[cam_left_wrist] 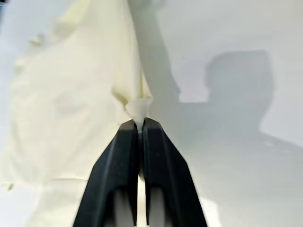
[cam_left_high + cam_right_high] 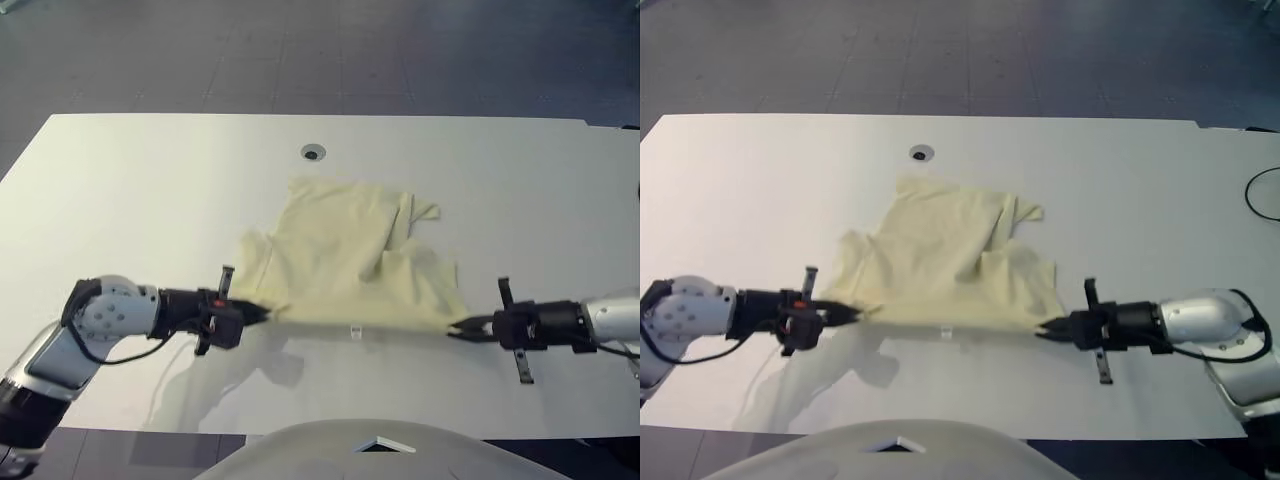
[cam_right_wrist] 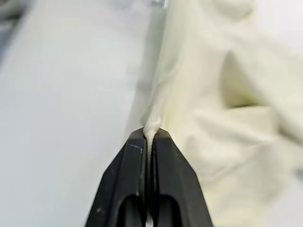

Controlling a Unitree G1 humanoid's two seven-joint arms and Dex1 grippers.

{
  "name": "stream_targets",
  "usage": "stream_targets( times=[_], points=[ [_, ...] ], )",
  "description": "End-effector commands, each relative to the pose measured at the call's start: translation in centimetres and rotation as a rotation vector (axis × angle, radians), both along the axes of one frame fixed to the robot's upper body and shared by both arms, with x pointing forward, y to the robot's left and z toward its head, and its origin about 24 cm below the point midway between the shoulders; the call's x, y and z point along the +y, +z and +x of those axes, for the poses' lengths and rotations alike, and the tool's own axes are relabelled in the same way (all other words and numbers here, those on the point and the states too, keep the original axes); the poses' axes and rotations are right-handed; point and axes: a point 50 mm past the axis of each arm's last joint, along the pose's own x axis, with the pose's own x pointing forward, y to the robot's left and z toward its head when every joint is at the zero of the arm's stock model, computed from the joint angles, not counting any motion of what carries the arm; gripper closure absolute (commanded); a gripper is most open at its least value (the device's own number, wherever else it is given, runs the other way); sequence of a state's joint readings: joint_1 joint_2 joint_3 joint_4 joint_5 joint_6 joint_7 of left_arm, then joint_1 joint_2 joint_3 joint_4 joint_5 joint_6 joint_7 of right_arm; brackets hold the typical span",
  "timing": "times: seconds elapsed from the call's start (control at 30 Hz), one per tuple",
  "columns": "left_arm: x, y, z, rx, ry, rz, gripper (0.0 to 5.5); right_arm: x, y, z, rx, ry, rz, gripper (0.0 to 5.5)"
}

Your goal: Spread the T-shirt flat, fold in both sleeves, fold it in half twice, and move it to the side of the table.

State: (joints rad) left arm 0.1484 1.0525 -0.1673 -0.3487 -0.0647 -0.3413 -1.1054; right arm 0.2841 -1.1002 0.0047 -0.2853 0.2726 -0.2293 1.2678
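A pale yellow T-shirt (image 2: 345, 255) lies rumpled in the middle of the white table (image 2: 150, 190), its near edge pulled taut and lifted a little. My left gripper (image 2: 262, 314) is shut on the shirt's near left corner (image 1: 138, 108). At the opposite near corner (image 3: 152, 126), my right gripper (image 2: 455, 331) is shut on the cloth too. Both arms lie low along the table's front edge, pointing toward each other. The far part of the T-shirt (image 2: 940, 205) rests wrinkled on the tabletop, with a fold bunched near its right side.
A round cable hole (image 2: 313, 152) sits in the table beyond the shirt. A black cable (image 2: 1260, 195) loops at the far right edge. Bare tabletop lies left, right and behind the shirt. Grey floor surrounds the table.
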Motion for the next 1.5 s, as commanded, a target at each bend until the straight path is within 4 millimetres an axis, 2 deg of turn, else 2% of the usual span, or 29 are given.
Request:
stream_targets(
  times=[0.03,0.17,0.33,0.37,0.4,0.47,0.57,0.67,0.77,0.9,1.07,1.17,1.3,1.4,1.5],
  points=[
    [0.9,-1.0,-1.4,0.102,-0.004,0.126,5.50,-0.5,-1.0,-0.8,0.064,0.031,-0.116,5.46],
    [0.4,-2.1,-2.9,0.171,-0.032,0.161,5.50,-0.4,-2.4,-2.4,0.135,0.072,-0.161,5.46],
    [-0.2,-1.8,-3.7,0.206,-0.053,0.127,5.50,-0.5,-2.2,-3.1,0.165,0.065,-0.160,5.46],
    [-0.3,-1.6,-3.7,0.204,-0.055,0.122,5.17,-0.5,-2.1,-3.2,0.166,0.061,-0.152,5.50],
    [-0.3,-1.3,-3.7,0.198,-0.054,0.113,5.11,-0.4,-1.9,-3.2,0.157,0.049,-0.142,5.20],
    [-0.2,-0.7,-3.5,0.188,-0.047,0.095,4.85,-0.1,-1.3,-3.2,0.127,0.031,-0.113,5.04],
    [-0.1,0.6,-3.1,0.168,-0.035,0.065,4.26,0.2,0.0,-3.3,0.108,0.013,-0.054,4.46],
    [-0.1,1.8,-2.8,0.144,-0.014,0.005,3.74,0.3,1.5,-3.6,0.140,0.031,-0.018,3.96],
    [-0.3,2.6,-3.4,0.157,-0.025,-0.029,3.30,0.2,2.7,-3.6,0.160,0.040,0.001,3.54],
    [-0.4,3.5,-2.2,0.073,0.014,-0.067,2.67,-0.2,3.7,-2.2,0.104,-0.020,0.022,2.93],
    [-1.1,1.7,-0.6,0.031,0.041,-0.066,1.86,-0.5,3.8,0.7,-0.012,-0.160,0.072,2.15],
    [-1.7,-0.1,-0.1,0.037,0.040,-0.050,1.29,-0.6,3.2,2.8,-0.107,-0.258,0.080,1.61],
    [-2.1,-2.1,-0.1,0.080,0.016,-0.018,0.63,-0.9,1.9,4.6,-0.214,-0.339,0.017,0.97],
    [-2.1,-3.0,-0.5,0.130,0.004,-0.004,0.16,-1.1,0.8,5.8,-0.280,-0.382,-0.039,0.51],
    [-1.6,-3.3,-0.3,0.135,0.014,0.022,0.10,-1.4,-0.5,6.7,-0.326,-0.401,-0.106,0.11]
  ],
)
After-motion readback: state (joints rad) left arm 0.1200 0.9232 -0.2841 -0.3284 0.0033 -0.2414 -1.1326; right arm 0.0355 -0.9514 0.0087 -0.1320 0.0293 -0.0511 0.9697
